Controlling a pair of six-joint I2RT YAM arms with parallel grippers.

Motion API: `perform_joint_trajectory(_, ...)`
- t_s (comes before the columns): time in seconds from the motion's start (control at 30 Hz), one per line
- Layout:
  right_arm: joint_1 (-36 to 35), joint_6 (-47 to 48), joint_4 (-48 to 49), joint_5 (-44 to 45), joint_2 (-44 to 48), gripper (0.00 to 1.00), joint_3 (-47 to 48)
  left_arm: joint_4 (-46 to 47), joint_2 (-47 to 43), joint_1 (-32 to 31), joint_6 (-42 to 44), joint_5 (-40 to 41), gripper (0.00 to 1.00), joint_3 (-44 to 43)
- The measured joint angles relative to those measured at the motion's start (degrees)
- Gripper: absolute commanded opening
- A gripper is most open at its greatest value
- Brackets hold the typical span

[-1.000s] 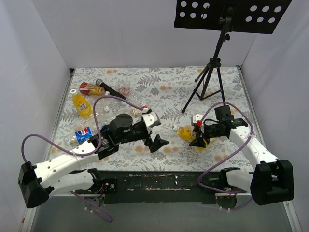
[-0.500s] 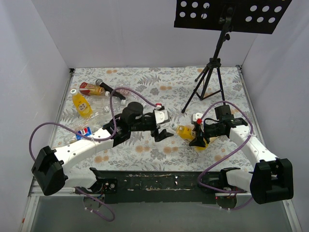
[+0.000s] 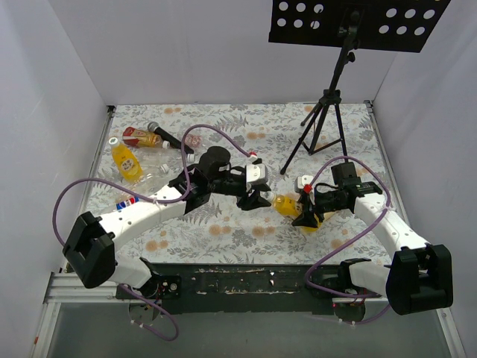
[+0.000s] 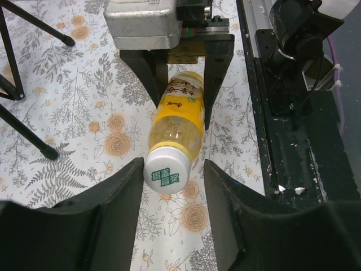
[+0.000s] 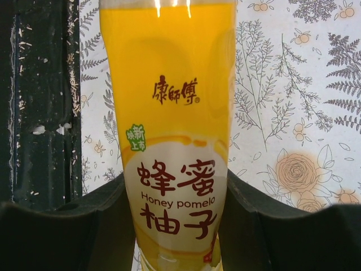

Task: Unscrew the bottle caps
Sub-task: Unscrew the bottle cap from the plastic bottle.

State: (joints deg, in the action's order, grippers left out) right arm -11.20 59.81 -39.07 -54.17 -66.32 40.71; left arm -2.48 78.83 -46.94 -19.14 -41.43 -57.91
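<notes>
Left arm extended toward centre, left gripper (image 3: 262,200) fingers parted; right arm bent inward, right gripper (image 3: 307,217) clamped.

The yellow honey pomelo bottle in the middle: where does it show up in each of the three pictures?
Top external: the honey pomelo bottle lies right of centre, between the two arms.
Left wrist: centre, its white cap toward the camera between the left fingers.
Right wrist: it fills the centre, label readable, pressed between the right fingers.
Shared landmark: the floral tablecloth, seen in all three views.
</notes>
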Motion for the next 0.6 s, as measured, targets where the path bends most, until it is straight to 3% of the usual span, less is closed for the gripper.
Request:
perform_joint_trajectory(0.07, 0.00, 0.28, -0.26, -0.02, 0.00, 0.01, 0.00, -0.37, 0.44, 0.11, 0.09, -0.28, 0.35, -0.37)
perform_joint_trajectory(0.23, 0.00, 0.42, -0.22, -0.02, 0.00, 0.01, 0.02, -1.81, 1.86, 0.90, -0.72, -1.29, 0.00, -2.32)
perform_joint_trajectory(0.43, 0.31, 0.09, -0.24, -0.04, 0.00, 0.01, 0.02, -2.27, 2.58, 1.79, -8.20, -0.59, 0.00, -3.30)
perform_joint_trajectory(0.6, 0.31, -2.34, 0.94, 0.09, 0.00, 0.01, 0.02, -3.13, 2.58, 1.66, -31.26, 9.49, 0.00, -4.02)
